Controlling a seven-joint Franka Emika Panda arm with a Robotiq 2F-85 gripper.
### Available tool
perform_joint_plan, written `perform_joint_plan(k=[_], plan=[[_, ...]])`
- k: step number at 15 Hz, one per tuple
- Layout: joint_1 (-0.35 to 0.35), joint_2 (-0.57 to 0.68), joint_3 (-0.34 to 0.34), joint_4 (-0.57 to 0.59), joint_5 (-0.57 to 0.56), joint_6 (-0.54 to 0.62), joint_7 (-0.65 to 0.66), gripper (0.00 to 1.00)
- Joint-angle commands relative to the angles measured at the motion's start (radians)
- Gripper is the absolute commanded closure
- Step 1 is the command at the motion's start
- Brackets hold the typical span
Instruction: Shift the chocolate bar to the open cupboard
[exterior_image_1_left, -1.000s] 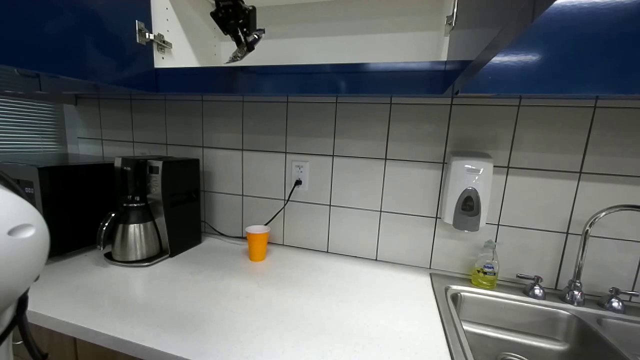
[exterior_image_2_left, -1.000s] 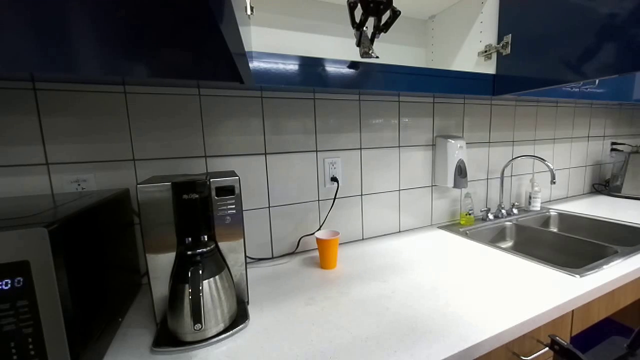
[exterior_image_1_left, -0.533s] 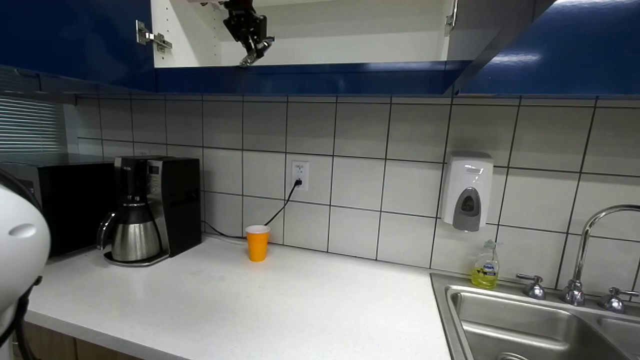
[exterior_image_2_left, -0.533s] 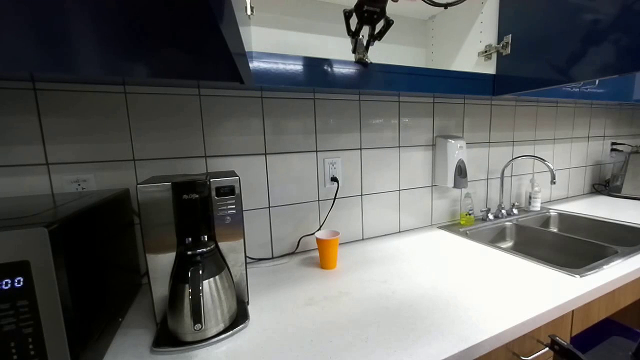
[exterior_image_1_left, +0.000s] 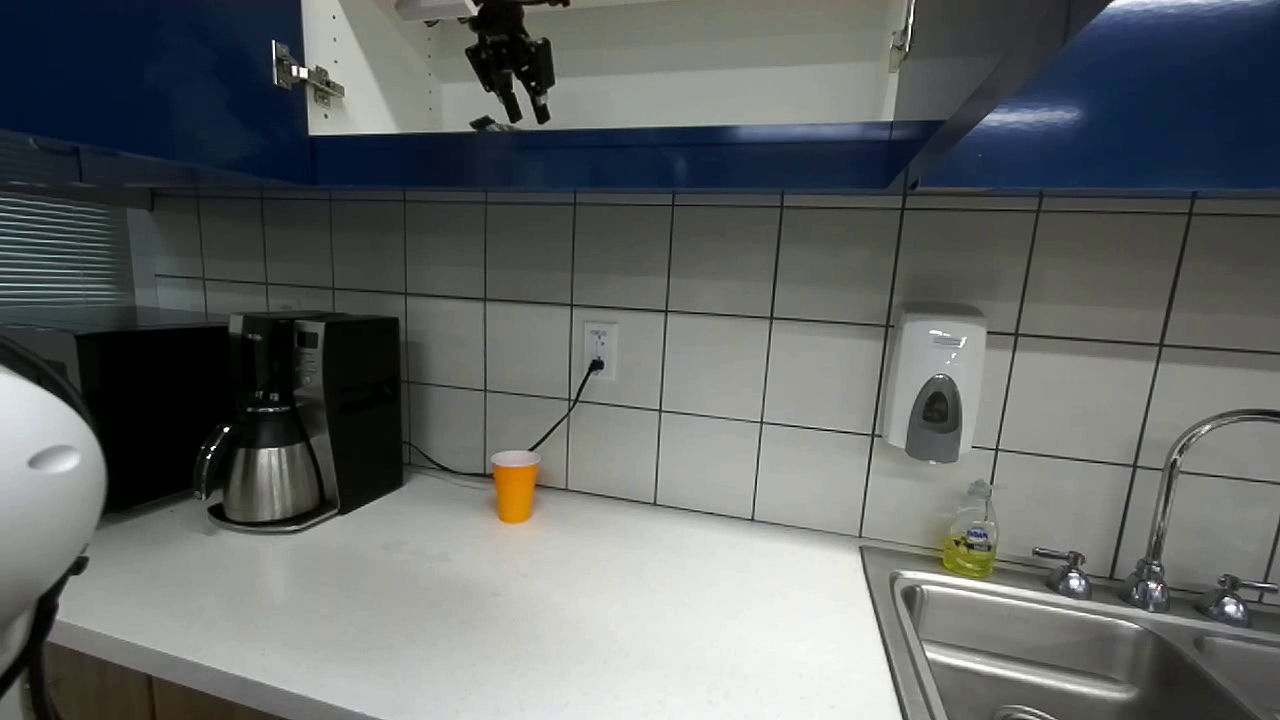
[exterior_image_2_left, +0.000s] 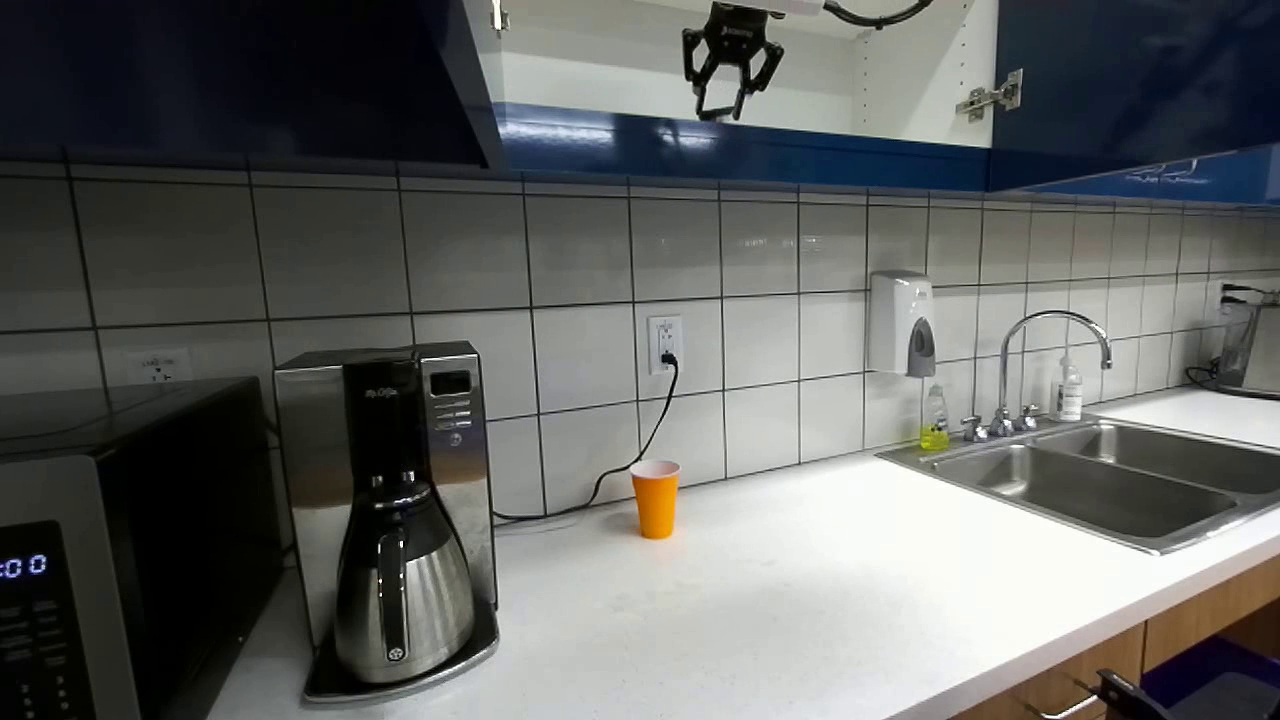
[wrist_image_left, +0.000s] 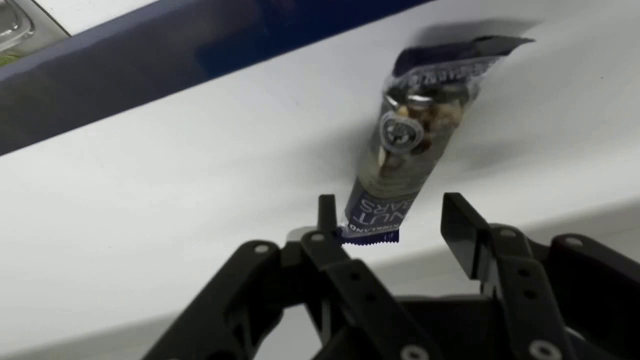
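Since the earlier frame, the end effector (exterior_image_1_left: 527, 116) has parted its fingers (exterior_image_1_left: 541, 108), and the nut bar (exterior_image_1_left: 488, 125), then clamped between them, now lies loose on the floor of the open cupboard (exterior_image_1_left: 720, 95).

In an exterior view, the end effector hangs at 11 o'clock, pale cupboard wall visible between its fingertips. Only a sliver of the bar shows, just beside them towards 9 o'clock, above the blue front edge (exterior_image_1_left: 610, 155). The task appears nearly complete: the bar is inside and released; withdrawing the arm is, I judge, all that is left. Below, the white table (exterior_image_1_left: 560, 620) bears an orange cup (exterior_image_1_left: 515, 490) (between 7 and 8 o'clock) and a coffee maker (exterior_image_1_left: 368, 415) (9 o'clock); a steel sink (exterior_image_1_left: 1030, 640) is set into it at 4 o'clock, before a tiled wall (exterior_image_1_left: 720, 360).

In an exterior view, the end effector stands between 12 and 1 o'clock, just above the blue edge; whether the bar shows at its tips cannot be told from where I stand. A microwave (exterior_image_2_left: 170, 540) and the coffee maker occupy 8 o'clock, the cup 6 o'clock.

In the wrist view, the fingers enter from 6 o'clock, standing apart. The wrapped bar lies on the cupboard floor, its near end between the tips but ungripped, its far end towards 1 o'clock, near the front edge.
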Motion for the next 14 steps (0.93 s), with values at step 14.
perform_joint_plan(k=[14], plan=[[-0.005,-0.112,-0.011,-0.151,-0.006,0.061,0.011,0.0]])
